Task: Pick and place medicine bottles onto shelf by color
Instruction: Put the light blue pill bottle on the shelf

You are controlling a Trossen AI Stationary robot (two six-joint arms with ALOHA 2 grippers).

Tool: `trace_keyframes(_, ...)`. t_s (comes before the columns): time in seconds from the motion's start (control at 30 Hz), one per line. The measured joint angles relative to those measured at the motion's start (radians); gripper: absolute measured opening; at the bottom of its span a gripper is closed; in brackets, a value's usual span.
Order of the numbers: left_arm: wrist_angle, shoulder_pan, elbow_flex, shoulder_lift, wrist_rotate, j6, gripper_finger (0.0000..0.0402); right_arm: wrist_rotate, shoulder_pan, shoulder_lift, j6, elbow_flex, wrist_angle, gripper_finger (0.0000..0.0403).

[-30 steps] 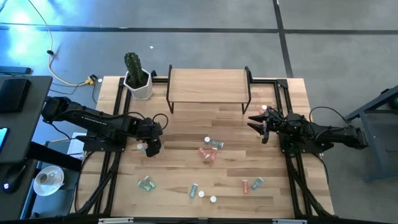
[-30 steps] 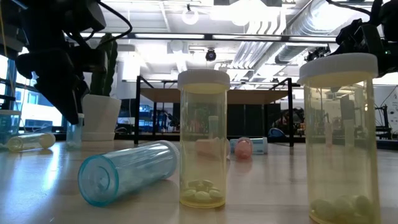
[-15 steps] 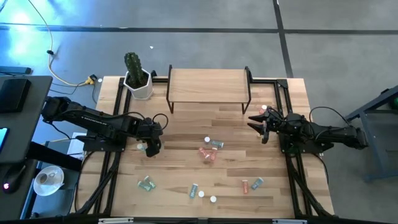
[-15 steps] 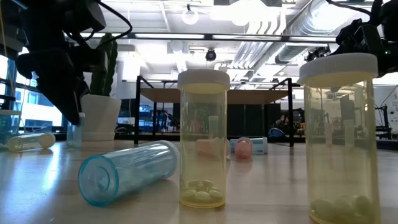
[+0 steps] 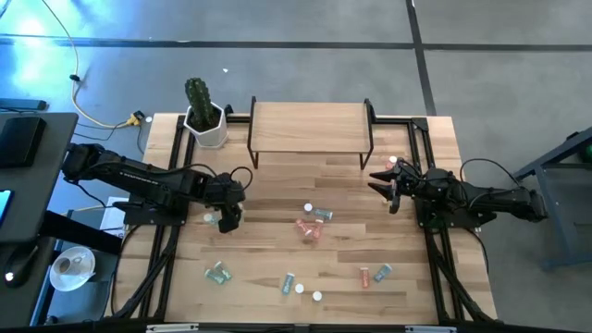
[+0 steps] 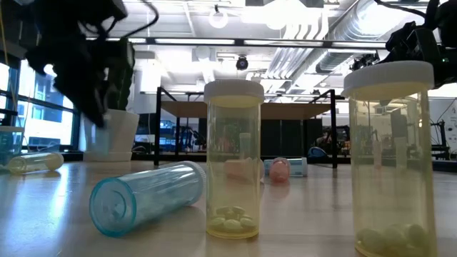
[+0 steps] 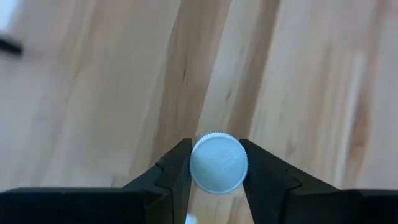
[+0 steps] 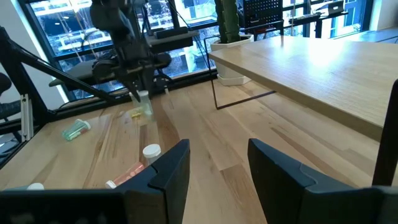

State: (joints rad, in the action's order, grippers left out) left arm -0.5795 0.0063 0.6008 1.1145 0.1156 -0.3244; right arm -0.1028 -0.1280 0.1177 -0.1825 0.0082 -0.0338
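Observation:
My left gripper [image 5: 227, 219] hangs over the table's left part, shut on a pale medicine bottle [image 8: 143, 99] with a white cap. Other medicine bottles lie or stand scattered on the near half of the table: a pink one [image 5: 308, 228], a teal one [image 5: 217, 272] and a pair [image 5: 374, 274] toward the right. The light-wood shelf [image 5: 310, 128] stands on its black legs at the far middle, with nothing on top. My right gripper [image 5: 384, 186] waits open at the right, near the shelf's right leg, with nothing between its fingers. My left gripper pinches the bottle between its two fingers at the sides of its white cap [image 7: 198, 163]. The fingers come from above, slanting steeply down. The bottle hangs upright below them, lifted clear of the table.
A white pot with a cactus [image 5: 205, 117] stands at the far left, beside the shelf. Close to the low camera stand two upright yellowish bottles [image 6: 233, 160] [image 6: 389, 157], and a teal one [image 6: 146, 196] lies on its side. Bare wood lies between the shelf and the scattered bottles.
My left gripper has taken hold of the pale bottle, which stood on the table, and has risen with it. The bottle now hangs clear of the table.

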Motion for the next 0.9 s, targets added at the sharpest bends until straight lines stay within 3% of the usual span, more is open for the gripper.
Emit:
trace_keyframes(0.2, -0.009, 0.016, 0.142, 0.000, 0.030, 0.161, 0.0114, 0.000, 0.000, 0.000, 0.000, 0.000, 0.000, 0.0154)
trace_keyframes(0.4, -0.038, 0.100, 0.318, 0.000, 0.135, 0.367, 0.0115, 0.000, 0.000, 0.000, 0.000, 0.000, 0.000, 0.0154)
trace_keyframes(0.67, -0.036, 0.299, 0.549, 0.000, 0.244, 0.623, 0.0115, 0.000, 0.000, 0.000, 0.000, 0.000, 0.000, 0.0154)
trace_keyframes(0.9, -0.022, 0.523, 0.737, 0.020, 0.255, 0.680, 0.0115, 0.000, 0.000, 0.000, 0.000, 0.000, 0.000, 0.0154)
